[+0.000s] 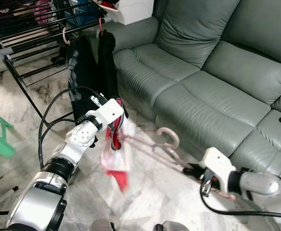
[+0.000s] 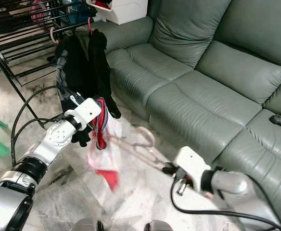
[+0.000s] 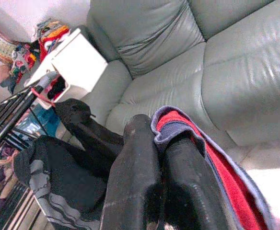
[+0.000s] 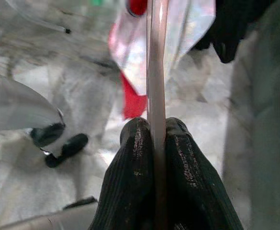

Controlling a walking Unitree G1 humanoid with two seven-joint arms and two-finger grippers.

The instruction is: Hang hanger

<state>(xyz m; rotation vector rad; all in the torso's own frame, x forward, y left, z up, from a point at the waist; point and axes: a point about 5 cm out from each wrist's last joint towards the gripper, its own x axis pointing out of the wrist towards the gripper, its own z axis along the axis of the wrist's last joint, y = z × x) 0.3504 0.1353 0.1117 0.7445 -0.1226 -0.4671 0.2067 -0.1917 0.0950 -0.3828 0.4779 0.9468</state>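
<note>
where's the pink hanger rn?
Head views: the pink hanger is held low in front of the sofa, spanning between the left claw, on its garment, and the right claw.

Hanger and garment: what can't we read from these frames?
- Pink hanger: motion-blurred in both eye views; the right end effector covers its end.
- Red and white garment: blurred, type unclear.
- Left end effector shut on the garment's red collar; fingers hide whether the hanger is gripped too.
- Drying rack: cut off by the eye views' top edge.
</note>
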